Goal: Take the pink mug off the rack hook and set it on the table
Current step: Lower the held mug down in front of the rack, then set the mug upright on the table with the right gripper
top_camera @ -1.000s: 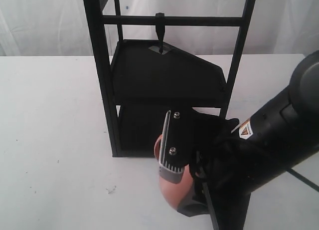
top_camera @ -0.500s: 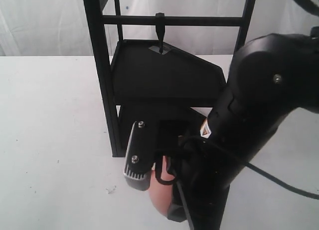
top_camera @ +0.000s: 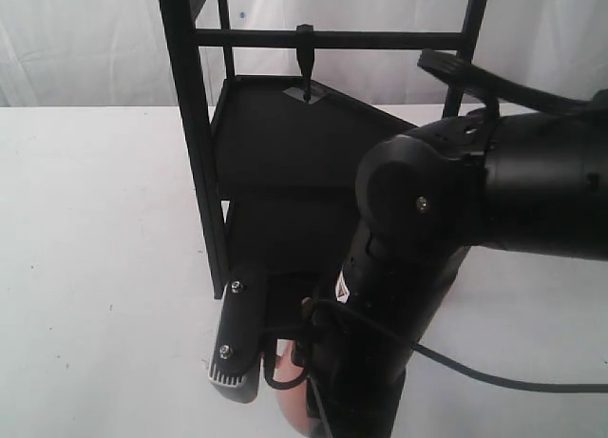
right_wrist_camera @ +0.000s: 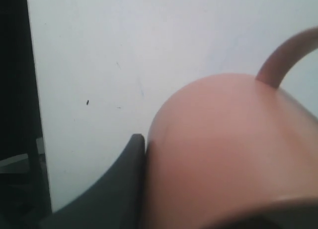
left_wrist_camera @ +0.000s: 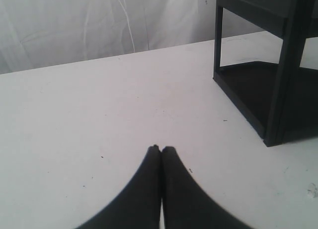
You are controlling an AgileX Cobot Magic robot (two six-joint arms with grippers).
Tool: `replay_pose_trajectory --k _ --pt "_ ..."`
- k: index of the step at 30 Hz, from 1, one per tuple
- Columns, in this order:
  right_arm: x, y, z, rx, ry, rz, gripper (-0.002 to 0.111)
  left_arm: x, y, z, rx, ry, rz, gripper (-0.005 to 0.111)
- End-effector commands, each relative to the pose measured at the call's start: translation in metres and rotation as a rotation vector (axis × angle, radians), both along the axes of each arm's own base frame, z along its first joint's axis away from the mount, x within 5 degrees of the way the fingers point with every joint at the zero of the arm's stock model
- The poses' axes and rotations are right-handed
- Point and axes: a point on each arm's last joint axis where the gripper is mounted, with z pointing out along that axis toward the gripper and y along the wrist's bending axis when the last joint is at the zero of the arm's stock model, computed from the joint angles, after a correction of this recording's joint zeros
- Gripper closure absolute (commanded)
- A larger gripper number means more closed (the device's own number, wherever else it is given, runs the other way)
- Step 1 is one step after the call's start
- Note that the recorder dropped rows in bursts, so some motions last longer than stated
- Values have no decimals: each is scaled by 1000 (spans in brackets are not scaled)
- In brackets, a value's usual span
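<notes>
The pink mug (top_camera: 289, 392) is off the rack hook (top_camera: 305, 64), which juts bare from the crossbar. My right gripper (top_camera: 283, 407) is shut on the mug, low near the front edge of the exterior view, just in front of the black rack (top_camera: 193, 153). In the right wrist view the mug (right_wrist_camera: 228, 144) fills the frame above the white table (right_wrist_camera: 99, 65), its loop handle (right_wrist_camera: 283, 55) pointing away and one dark finger (right_wrist_camera: 124, 179) pressed to its side. Whether the mug touches the table is hidden. My left gripper (left_wrist_camera: 161, 148) is shut and empty over the table (left_wrist_camera: 99, 105).
The rack's shelves (top_camera: 313, 143) and front post stand just behind the right arm (top_camera: 456, 210), which covers the rack's lower right. The rack's base corner (left_wrist_camera: 271, 134) shows in the left wrist view. A white curtain hangs behind.
My right arm has swung down and to the left in the exterior view, carrying the mug lower toward the front edge; its bulk now covers more of the rack.
</notes>
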Motion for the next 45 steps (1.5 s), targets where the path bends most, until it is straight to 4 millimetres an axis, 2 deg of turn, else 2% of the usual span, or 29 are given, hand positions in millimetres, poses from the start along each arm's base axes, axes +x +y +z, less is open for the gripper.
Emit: replay_pose_trajectory --k 1,9,20,30,37,45 --pt "3 4 -2 -2 -4 -3 108 0 0 -1 -5 2 3 107" --pt "11 12 2 -16 -7 3 108 0 0 -1 -5 2 3 107" --pt "18 18 -12 -81 20 4 108 0 0 -1 -5 2 3 107" --pt "22 22 -12 -43 -20 -7 108 0 0 -1 -5 2 3 107" --pt "25 25 -26 -80 5 -4 108 0 0 -1 -5 2 3 107" --pt "26 26 -26 -70 -5 -6 108 0 0 -1 -5 2 3 107"
